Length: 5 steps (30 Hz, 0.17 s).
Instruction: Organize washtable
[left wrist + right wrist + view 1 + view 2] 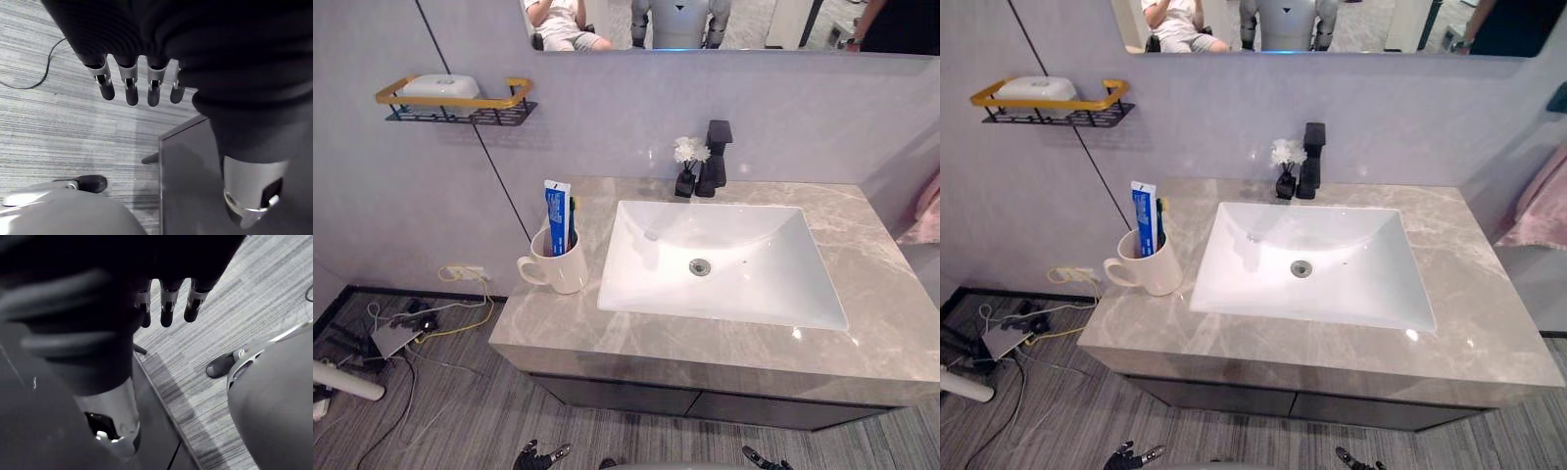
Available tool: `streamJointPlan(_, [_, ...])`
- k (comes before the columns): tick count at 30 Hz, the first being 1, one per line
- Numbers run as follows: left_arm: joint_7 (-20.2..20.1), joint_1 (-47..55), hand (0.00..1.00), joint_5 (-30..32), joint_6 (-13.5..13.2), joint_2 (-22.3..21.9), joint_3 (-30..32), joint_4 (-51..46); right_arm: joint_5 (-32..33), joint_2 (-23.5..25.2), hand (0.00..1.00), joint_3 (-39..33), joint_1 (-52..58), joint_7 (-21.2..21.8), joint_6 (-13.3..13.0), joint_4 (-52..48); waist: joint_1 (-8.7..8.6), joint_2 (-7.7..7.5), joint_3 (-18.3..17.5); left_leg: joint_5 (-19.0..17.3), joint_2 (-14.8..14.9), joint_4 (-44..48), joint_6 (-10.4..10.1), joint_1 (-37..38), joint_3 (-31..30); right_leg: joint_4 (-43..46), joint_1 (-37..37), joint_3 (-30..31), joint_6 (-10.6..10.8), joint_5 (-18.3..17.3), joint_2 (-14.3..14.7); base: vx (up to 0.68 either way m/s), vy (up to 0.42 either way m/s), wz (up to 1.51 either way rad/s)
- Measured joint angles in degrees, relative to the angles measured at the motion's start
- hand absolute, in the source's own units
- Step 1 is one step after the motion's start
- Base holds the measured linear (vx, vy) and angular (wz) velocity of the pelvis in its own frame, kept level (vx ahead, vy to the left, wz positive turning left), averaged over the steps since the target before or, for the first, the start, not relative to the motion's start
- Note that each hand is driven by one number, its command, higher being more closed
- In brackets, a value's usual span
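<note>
Slack-fingered and empty, the left hand (128, 84) and right hand (167, 303) hang below the worktop's (881, 294) front edge. Near its left edge stands the mug (558, 266) with toothpaste (557, 208); a clumsy reach might topple it off.

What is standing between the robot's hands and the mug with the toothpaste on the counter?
Only the countertop and its front edge: the left hand and right hand both hang open below it, in front of the cabinet. Up on top, nothing stands in front of the mug; the sink lies beside it, toward the robot's right.
</note>
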Motion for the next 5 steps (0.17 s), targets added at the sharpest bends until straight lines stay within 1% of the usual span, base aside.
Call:
streamJointPlan(1, [0.0, -0.2, 0.0, 0.0, 0.0, 0.1, -0.1, 0.1, -0.4, -0.2, 0.0, 0.1, -0.3, 0.0, 0.0, 0.1, -0.03, -0.45, 0.6, 0.0, -0.1, 0.0, 0.0, 0.0, -0.4, -0.1, 0.2, -0.3, 0.0, 0.0, 0.0, 0.0, -0.02, 0.13])
streamJointPlan(2, [0.0, -0.6, 0.0, 0.0, 0.0, 0.3, -0.1, 0.6, -0.5, -0.3, 0.0, 0.5, -0.5, 0.0, 0.0, 0.1, -0.16, -0.1, 0.8, 0.0, -0.2, 0.0, 0.0, 0.2, -0.7, -0.3, 0.7, -0.9, 0.0, 0.0, -0.1, 0.0, -0.02, 0.15])
streamJointPlan(4, [0.0, -0.8, 0.0, 0.1, 0.0, 0.3, -0.1, 0.7, -1.7, -0.6, 0.0, 1.8, -0.7, 0.0, 0.1, 0.2, -0.18, -0.5, 1.2, 0.0, -0.2, 0.0, 0.0, 0.1, -0.7, -0.4, 0.7, -1.1, 0.1, -0.1, -0.1, -0.01, -0.017, 0.08])
streamJointPlan(5, [0.0, -0.9, 0.0, 0.2, 0.0, 0.4, -0.1, 0.8, -2.3, -0.7, 0.0, 2.3, -0.9, 0.0, 0.1, 0.3, -0.18, -0.25, 1.1, 0.0, -0.2, 0.0, 0.0, 0.1, -0.7, -0.4, 0.8, -1.1, 0.1, -0.1, -0.1, 0.0, 0.0, 0.0])
